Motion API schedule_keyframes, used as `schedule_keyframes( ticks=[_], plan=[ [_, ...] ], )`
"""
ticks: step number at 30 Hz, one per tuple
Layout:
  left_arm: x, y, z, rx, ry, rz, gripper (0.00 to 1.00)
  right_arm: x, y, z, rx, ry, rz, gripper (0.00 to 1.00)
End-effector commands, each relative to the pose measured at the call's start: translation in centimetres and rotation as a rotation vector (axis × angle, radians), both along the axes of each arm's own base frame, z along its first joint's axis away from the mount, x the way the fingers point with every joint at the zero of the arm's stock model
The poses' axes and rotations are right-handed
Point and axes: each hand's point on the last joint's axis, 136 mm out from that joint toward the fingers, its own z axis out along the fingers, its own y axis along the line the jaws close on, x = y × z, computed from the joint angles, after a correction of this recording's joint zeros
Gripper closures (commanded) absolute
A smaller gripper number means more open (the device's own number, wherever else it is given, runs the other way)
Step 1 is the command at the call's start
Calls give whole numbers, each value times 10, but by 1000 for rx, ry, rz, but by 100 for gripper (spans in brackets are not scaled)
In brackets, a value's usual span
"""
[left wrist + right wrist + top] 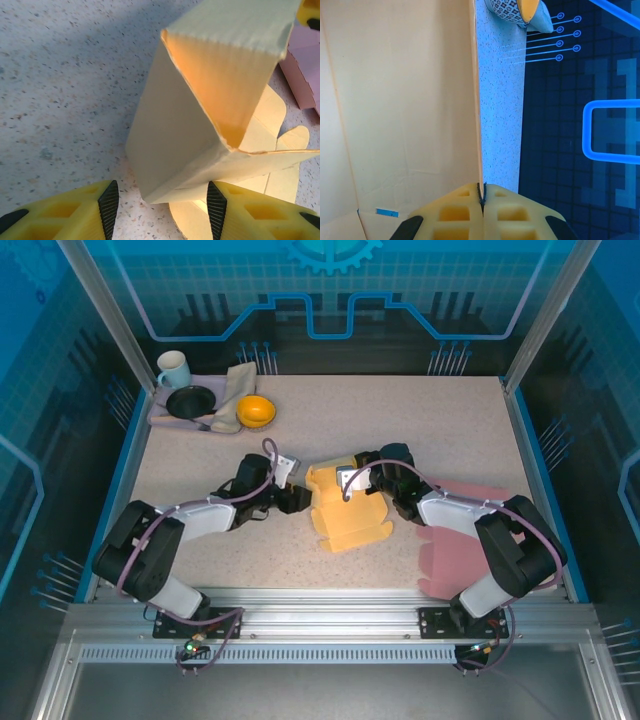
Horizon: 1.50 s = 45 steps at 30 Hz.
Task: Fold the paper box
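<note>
A pale speckled table (440, 430) sits inside a booth of glowing blue panels (330, 300); two arms reach in from the near edge and meet at its middle.

The right claw (481, 200) is pressed fully closed; a thin upright wall of the box (345, 512) runs straight into the seam between its fingers, so it has that panel pinched by the edge. The left claw (162, 205) faces it from the other side, roughly half spread and low over the table; its black pads (108, 202) flank the nearest bottom corner of the box. Bare table shows between one pad and the cardboard; the other pad sits right at a flap's edge, and I cannot tell whether it touches; this claw grips nothing.

The box is yellow cardboard, lying between the two claws; the end nearest them stands up as an open sleeve, while rounded flaps lie flat on the table beyond the left claw's tips.

Behind the right claw, under its own arm, a pink sheet (455, 550) lies flat. Well beyond the left claw, at the far corner on its side, a tray (160, 418) holds a mug (172, 368), a black bowl (190, 401) and a cloth (235, 390); an orange bowl (256, 411) sits against the cloth on the side towards the claws.
</note>
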Motion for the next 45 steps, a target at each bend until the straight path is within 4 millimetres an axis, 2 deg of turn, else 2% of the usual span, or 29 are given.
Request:
schedule_keyframes(
  ticks=[1, 8, 18, 26, 33, 45],
  plan=[
    [7, -10, 9, -19, -39, -15, 47, 0, -5, -2, 4, 9, -17, 100],
    [16, -16, 7, -21, -47, 13, 47, 2, -6, -6, -21, -16, -30, 100],
    [15, -28, -1, -16, -45, 8, 46, 3, -1, -14, -97, -149, -66, 100],
    [15, -37, -8, 22, -34, 27, 46, 0, -2, -8, -71, -158, -88, 100],
    [28, -32, -14, 116, -34, 116, 46, -5, -2, -1, -58, -173, -89, 100],
    [48, -19, -22, 262, -27, 253, 48, -13, 8, -2, -50, -168, -74, 100]
  ],
)
